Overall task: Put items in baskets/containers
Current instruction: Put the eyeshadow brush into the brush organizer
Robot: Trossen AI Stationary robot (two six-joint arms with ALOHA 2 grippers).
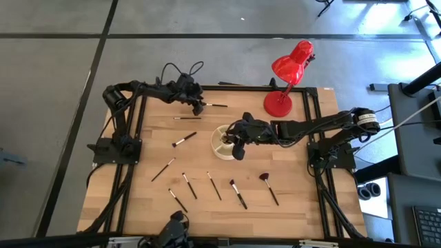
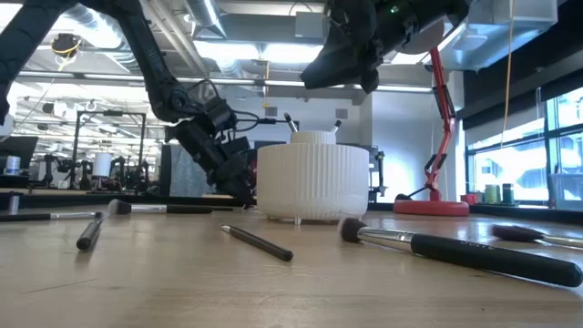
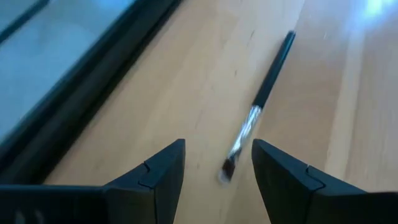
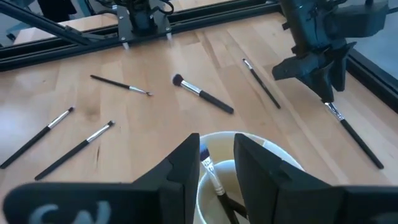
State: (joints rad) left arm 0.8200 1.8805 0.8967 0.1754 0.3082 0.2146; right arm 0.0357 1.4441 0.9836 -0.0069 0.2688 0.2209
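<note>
High view: left claw (image 1: 198,105) released, hovering over a brush (image 1: 216,105) at the counter's (image 1: 296,200) far edge; right claw (image 1: 238,149) released above the organizer cup (image 1: 222,147), brushes inside.

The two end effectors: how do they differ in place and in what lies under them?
The left end effector is at the table's far edge, open over a brush lying flat on the wood. The right end effector is at mid-table, above the organizer cup, where a brush shows between its open fingers. Both are open and hold nothing.
</note>
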